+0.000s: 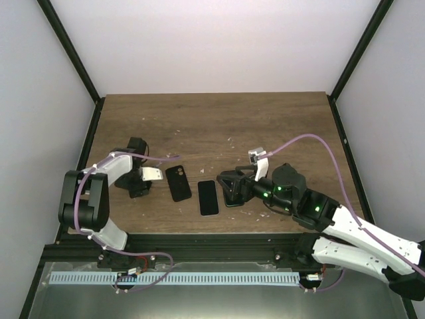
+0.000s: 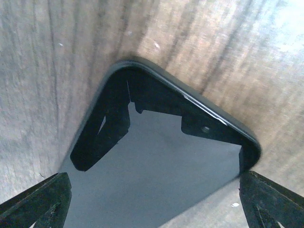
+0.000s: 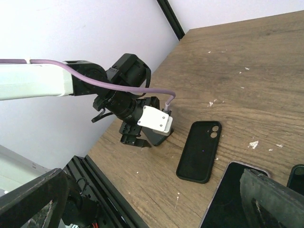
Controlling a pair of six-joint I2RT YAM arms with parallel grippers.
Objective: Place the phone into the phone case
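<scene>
The phone (image 1: 208, 197) lies flat at the table's middle. It is a slim slab with a dark screen and a thin pale, clear-looking rim, and it also shows in the right wrist view as the phone (image 3: 228, 199). Whether that rim is the phone case I cannot tell, and no separate clear shell is in view. My right gripper (image 1: 224, 189) hovers open just right of it, with its fingertips (image 3: 33, 199) spread wide. My left gripper (image 1: 138, 187) stands open at the far left, straddling a second glossy black-rimmed slab (image 2: 156, 161) without touching it.
An empty black case (image 1: 178, 183) with two camera holes lies between the grippers, left of the phone. The corner of another black slab (image 3: 298, 176) shows beside the right fingers. The black rail (image 1: 199, 242) runs along the near edge. White crumbs dot the wood.
</scene>
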